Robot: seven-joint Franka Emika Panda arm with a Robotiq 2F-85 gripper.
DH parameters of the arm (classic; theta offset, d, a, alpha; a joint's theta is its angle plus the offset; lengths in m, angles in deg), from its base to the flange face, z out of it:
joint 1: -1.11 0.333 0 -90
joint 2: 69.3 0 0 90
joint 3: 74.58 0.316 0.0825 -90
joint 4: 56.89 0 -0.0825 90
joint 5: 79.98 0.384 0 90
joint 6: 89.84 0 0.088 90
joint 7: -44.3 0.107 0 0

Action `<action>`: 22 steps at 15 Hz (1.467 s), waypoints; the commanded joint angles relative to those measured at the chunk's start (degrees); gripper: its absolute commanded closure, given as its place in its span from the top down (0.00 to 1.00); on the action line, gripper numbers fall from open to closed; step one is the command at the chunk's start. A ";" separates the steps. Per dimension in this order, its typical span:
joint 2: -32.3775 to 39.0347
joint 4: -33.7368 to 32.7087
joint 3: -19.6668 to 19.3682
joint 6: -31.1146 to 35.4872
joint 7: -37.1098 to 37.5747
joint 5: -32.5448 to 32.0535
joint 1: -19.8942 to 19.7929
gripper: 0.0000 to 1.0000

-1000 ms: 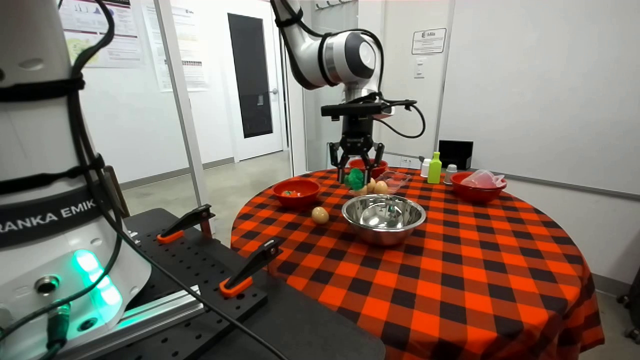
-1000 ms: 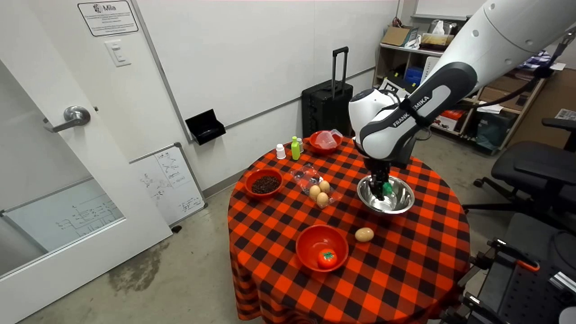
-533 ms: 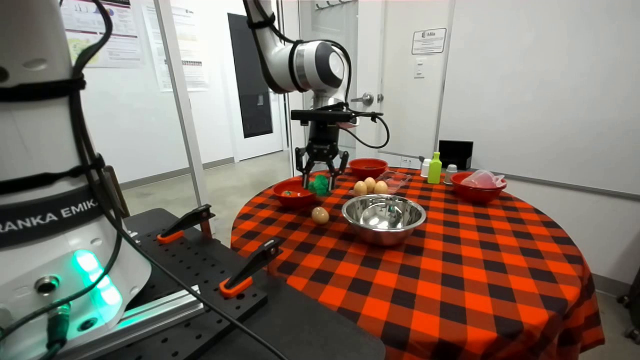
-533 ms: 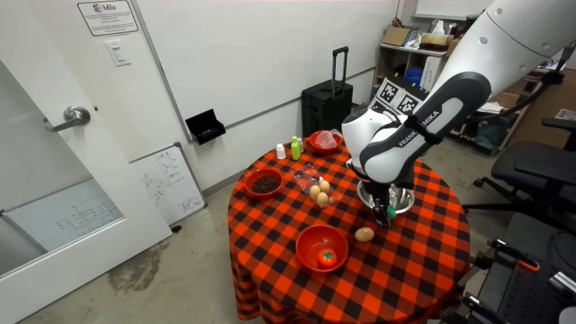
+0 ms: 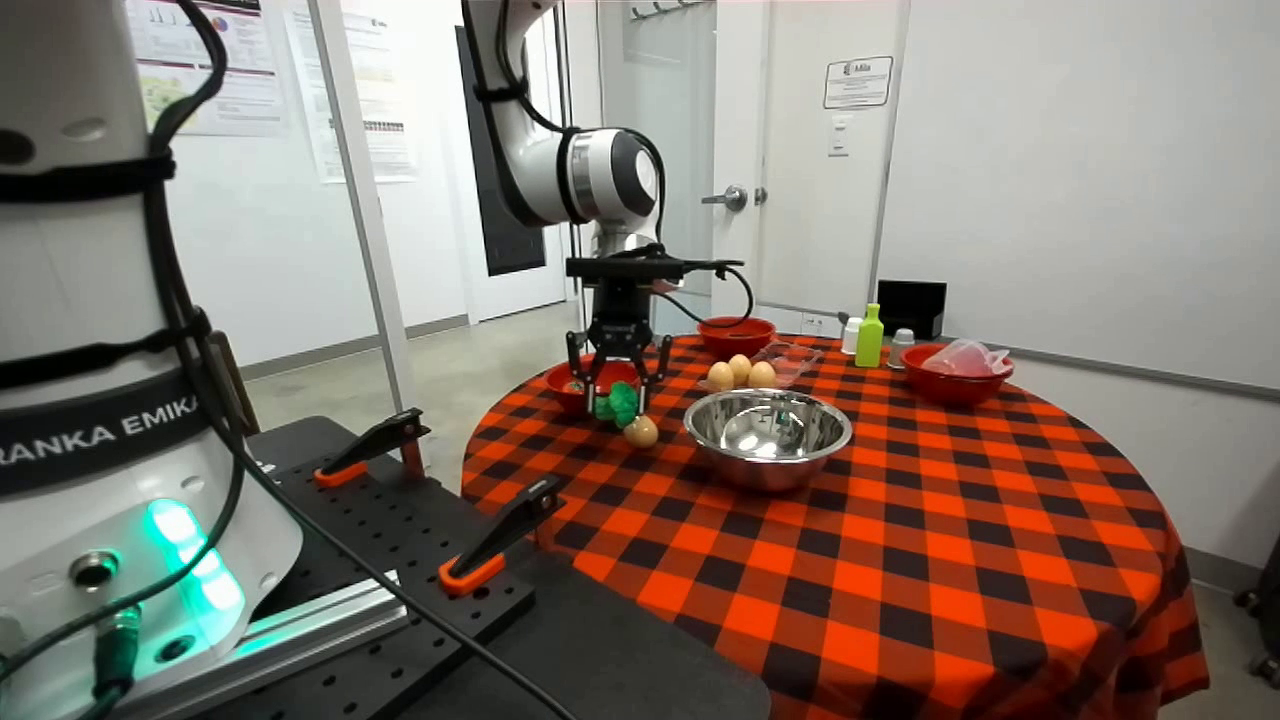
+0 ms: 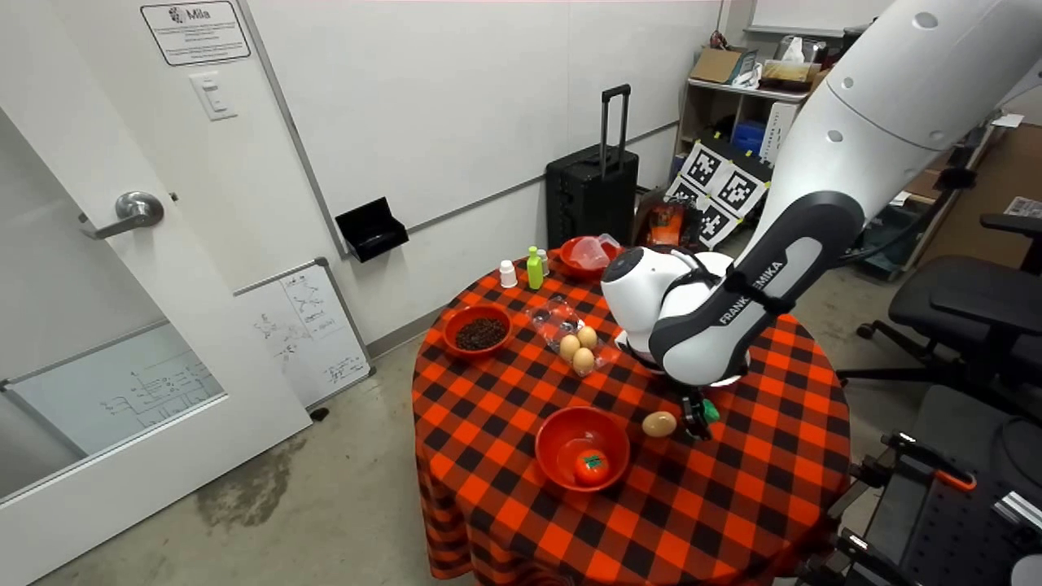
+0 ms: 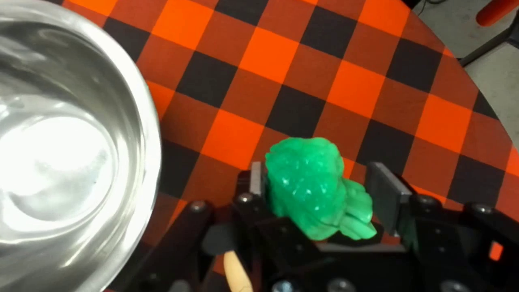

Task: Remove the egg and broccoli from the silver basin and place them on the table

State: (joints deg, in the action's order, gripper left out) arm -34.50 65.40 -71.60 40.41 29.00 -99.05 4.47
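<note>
In both exterior views my gripper (image 5: 617,408) is shut on the broccoli (image 5: 617,402) and seems to hold it low over the checked table (image 5: 950,560). In the wrist view the broccoli (image 7: 306,182) sits against the left pad (image 7: 255,178). Its stalk lies close to the right pad; contact there is unclear. The tan egg (image 6: 659,424) lies on the cloth beside the gripper (image 6: 698,419) and partly shows under it in the wrist view (image 7: 236,273). The silver basin (image 5: 768,472) stands to the right in that exterior view; nothing shows inside it. The arm mostly hides it in another exterior view.
A red bowl (image 6: 547,468) holds a tomato (image 6: 592,468). Several other eggs (image 6: 582,360) sit in a clear carton. A bowl of dark beads (image 6: 453,338), a yellow-green bottle (image 5: 869,340), white shakers and a red bowl (image 5: 955,388) with clear plastic stand toward the far side.
My gripper has moved with the broccoli from above the silver basin, left in the first-listed exterior camera's picture, then lower, beside the egg. The egg and basin have not moved.
</note>
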 commanded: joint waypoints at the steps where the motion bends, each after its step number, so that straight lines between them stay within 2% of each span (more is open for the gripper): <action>1: 4.50 -3.36 -0.27 0.73 -1.52 -2.75 1.26 0.38; 10: 10.90 -8.22 0.21 0.02 -2.77 -1.98 1.40 0.38; 11: 11.28 -8.60 0.20 -0.10 -2.81 -1.89 1.38 0.40; 13: 11.80 -9.05 0.18 -0.16 -2.83 -1.83 1.33 0.78; 15: 12.10 -9.35 0.23 -0.24 -2.87 -1.70 1.23 0.95; 17: 12.17 -9.50 0.23 -0.31 -2.88 -1.54 1.08 1.00; 22: 11.59 -9.41 0.07 -0.89 -2.40 -1.09 0.66 1.00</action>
State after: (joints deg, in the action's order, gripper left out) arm -22.87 56.89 -71.61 40.92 27.25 -100.73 5.53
